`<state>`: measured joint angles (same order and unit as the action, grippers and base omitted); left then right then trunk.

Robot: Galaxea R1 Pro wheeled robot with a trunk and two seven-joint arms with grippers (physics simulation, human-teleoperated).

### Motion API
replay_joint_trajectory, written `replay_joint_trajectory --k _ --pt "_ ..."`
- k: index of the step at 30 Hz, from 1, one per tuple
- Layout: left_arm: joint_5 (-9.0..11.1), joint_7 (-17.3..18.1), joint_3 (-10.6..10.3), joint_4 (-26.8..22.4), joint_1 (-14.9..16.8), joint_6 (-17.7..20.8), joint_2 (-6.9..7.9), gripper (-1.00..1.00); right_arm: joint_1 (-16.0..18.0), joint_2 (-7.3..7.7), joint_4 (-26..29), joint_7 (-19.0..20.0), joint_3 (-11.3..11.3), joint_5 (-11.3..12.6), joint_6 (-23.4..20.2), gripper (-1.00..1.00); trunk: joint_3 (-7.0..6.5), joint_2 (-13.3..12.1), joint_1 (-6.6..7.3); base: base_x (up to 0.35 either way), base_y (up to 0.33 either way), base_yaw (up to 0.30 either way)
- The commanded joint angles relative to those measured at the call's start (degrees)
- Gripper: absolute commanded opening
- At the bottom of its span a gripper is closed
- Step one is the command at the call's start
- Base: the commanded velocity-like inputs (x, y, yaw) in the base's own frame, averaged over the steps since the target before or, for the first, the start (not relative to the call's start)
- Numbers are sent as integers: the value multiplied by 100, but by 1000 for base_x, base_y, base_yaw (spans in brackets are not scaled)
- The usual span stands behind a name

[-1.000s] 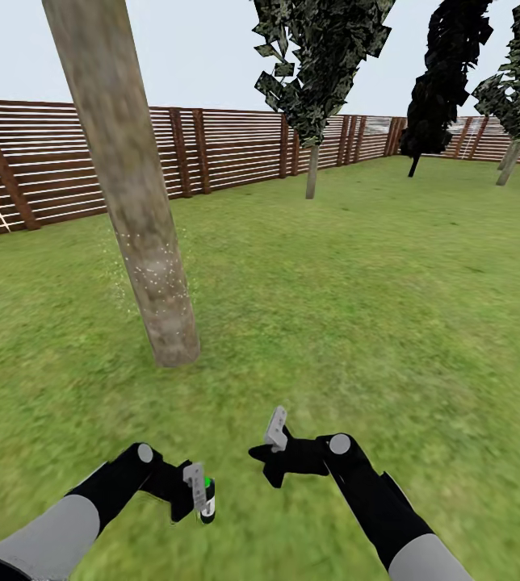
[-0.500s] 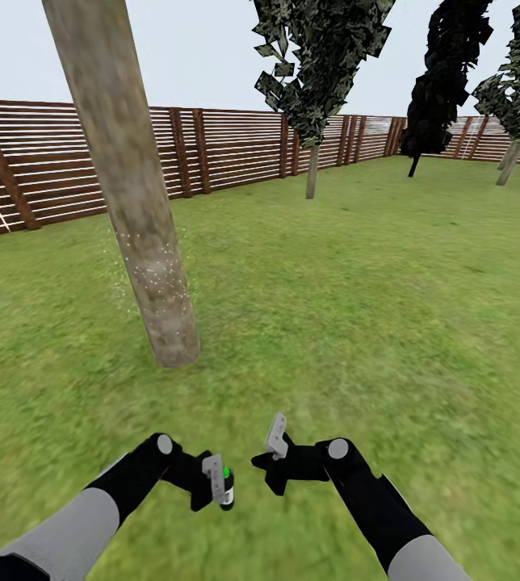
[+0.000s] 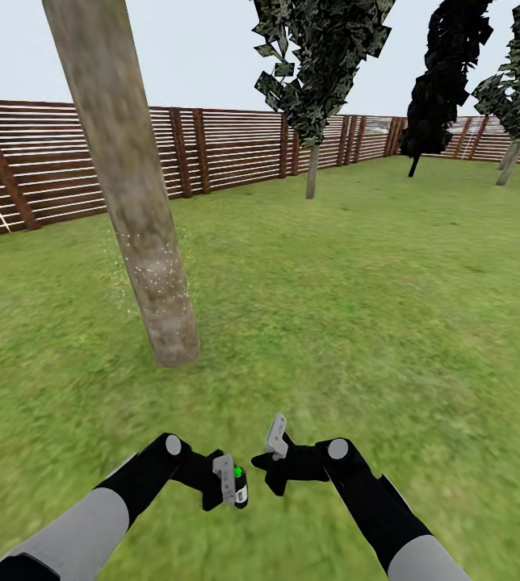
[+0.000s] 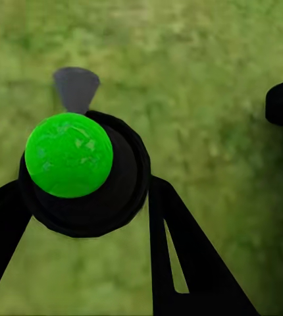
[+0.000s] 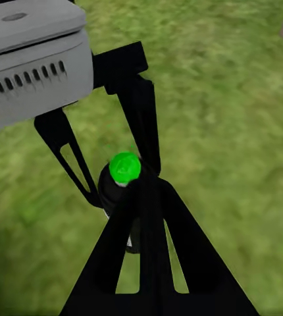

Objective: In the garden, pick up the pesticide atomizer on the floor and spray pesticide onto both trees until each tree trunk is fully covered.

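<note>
We are gripping the pesticide atomizer (image 3: 241,490) in our left gripper (image 3: 232,487), right gripper (image 3: 270,456) just beside it, fingers' spread unclear, tree trunk (image 3: 135,202) well apart across open lawn (image 3: 373,307).

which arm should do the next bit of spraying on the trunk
Left. The left gripper already holds the pesticide atomizer, and the tree trunk with pale specks stands on that side. The right gripper looks empty, beside the bottle.
</note>
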<state>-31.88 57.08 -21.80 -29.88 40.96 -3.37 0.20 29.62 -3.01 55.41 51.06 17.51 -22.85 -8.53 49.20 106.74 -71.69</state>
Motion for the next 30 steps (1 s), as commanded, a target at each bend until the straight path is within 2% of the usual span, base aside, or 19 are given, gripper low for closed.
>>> replay_joint_trajectory --k 1,15,19,23,24,26,30 --pt "4 -4 0 0 2 -5 -19 -100 0 1 -1 0 -1 0 0 -100 0 0 0 0 0 0" --pt "32 5 15 -94 64 -6 -84 -100 0 1 -7 0 -2 -8 0 -100 0 0 0 0 0 0" --pt "33 299 47 -130 69 -11 -106 -100 0 -2 -8 0 -2 -9 0 -100 0 0 0 0 0 0" --pt "33 326 53 -132 70 -15 -110 -100 0 1 -8 0 -8 -9 0 -100 0 0 0 0 0 0" --pt "56 328 53 -140 70 -15 -113 -100 0 1 -11 0 -7 -9 0 -100 0 0 0 0 0 0" --pt "261 330 47 -263 64 -15 -96 -100 0 2 -12 0 -4 -9 0 -100 0 0 0 0 0 0" --pt "329 330 44 -297 62 -15 -99 -100 0 0 -8 -1 -4 -9 0 -100 0 0 0 0 0 0"
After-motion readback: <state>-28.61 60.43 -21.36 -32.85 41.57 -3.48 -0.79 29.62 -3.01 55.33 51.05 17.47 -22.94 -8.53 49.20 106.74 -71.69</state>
